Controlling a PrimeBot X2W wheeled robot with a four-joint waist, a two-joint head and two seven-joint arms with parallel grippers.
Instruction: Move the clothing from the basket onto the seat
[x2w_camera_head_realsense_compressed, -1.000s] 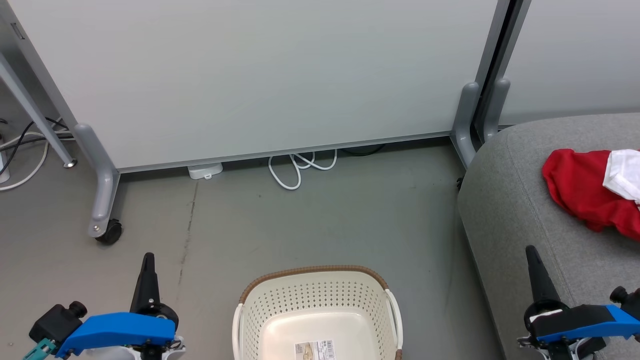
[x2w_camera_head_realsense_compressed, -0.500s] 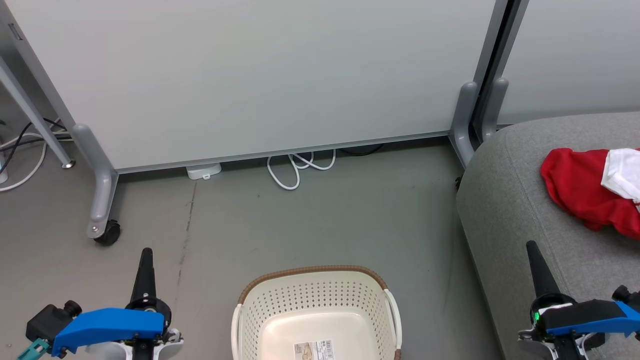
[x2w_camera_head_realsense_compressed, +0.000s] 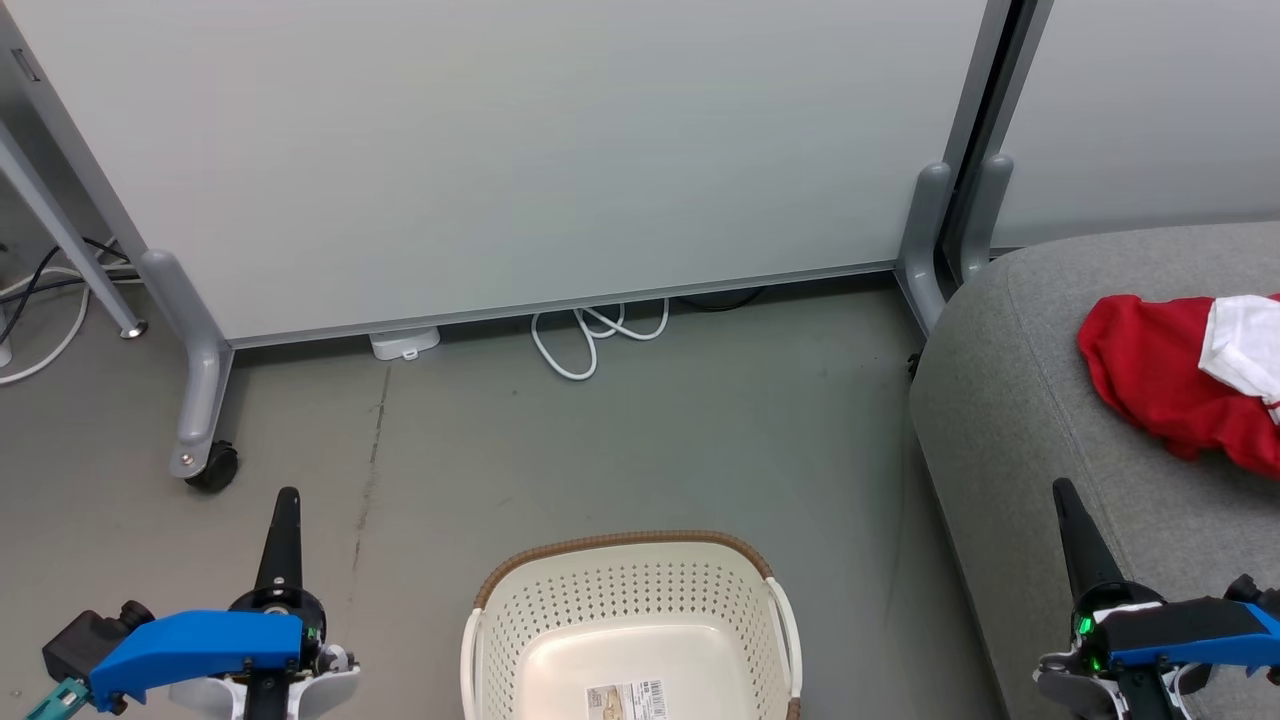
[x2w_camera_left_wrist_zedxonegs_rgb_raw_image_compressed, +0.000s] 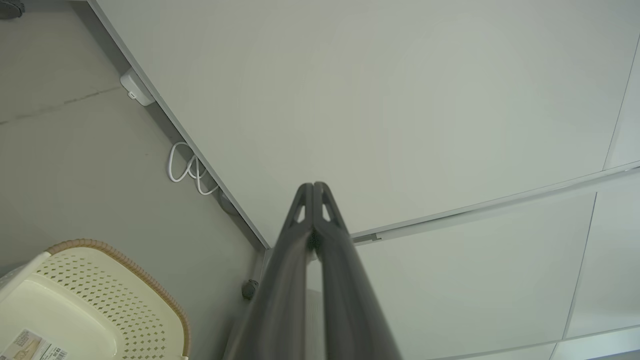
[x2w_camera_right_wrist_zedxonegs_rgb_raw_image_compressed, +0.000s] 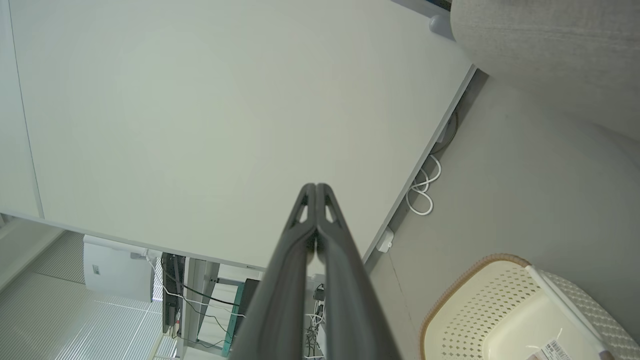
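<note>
Head view: a partition caster and a coiled white cable are lying behind. The left gripper is pointing up-frame, jaws clenched together. The basket is sitting on the floor at centre. The right gripper is pointing likewise, jaws clenched, at the seat edge. The clothing is lying on the seat.

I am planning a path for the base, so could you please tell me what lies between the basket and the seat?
That stretch is bare: in the head view, plain grey floor separates the basket from the seat.

The clothing lies on the seat, right of the basket.
</note>
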